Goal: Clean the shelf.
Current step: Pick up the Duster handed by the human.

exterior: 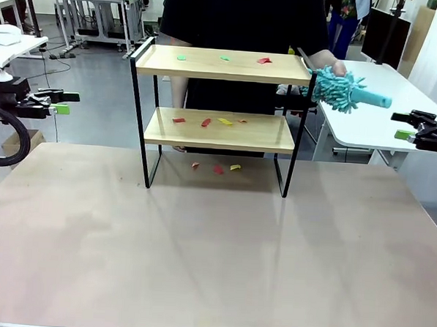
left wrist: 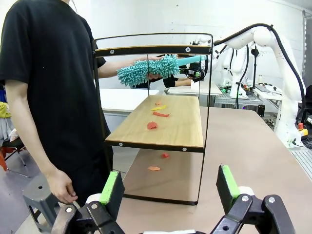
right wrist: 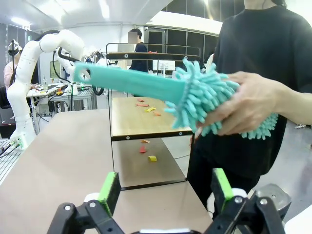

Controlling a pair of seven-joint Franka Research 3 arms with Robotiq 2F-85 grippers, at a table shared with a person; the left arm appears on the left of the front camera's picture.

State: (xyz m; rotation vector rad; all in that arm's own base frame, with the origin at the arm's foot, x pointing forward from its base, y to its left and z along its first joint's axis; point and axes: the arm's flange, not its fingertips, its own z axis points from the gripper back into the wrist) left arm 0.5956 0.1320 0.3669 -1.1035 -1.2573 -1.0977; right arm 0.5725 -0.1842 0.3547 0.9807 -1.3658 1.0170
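While the shelf (exterior: 205, 137) stands at frame centre with coloured scraps (exterior: 206, 122) on both boards and on the table (exterior: 213, 266) beneath, a person's hand (exterior: 338, 68) at upper right offers a teal duster (exterior: 338, 89), handle rightward. The left gripper (exterior: 65, 103) and right gripper (exterior: 404, 124) hover wide open, empty. The step looks like a handover; next, the right gripper must reach in and close on the handle.

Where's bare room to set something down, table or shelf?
Table: bare from the shelf feet to the near edge, and beside both its ends. Lower board: bare strip at its right end, past the coloured scraps. Crowded: the middle of both boards and the table under them, all with scraps. By the top right rail a person holds a teal duster.
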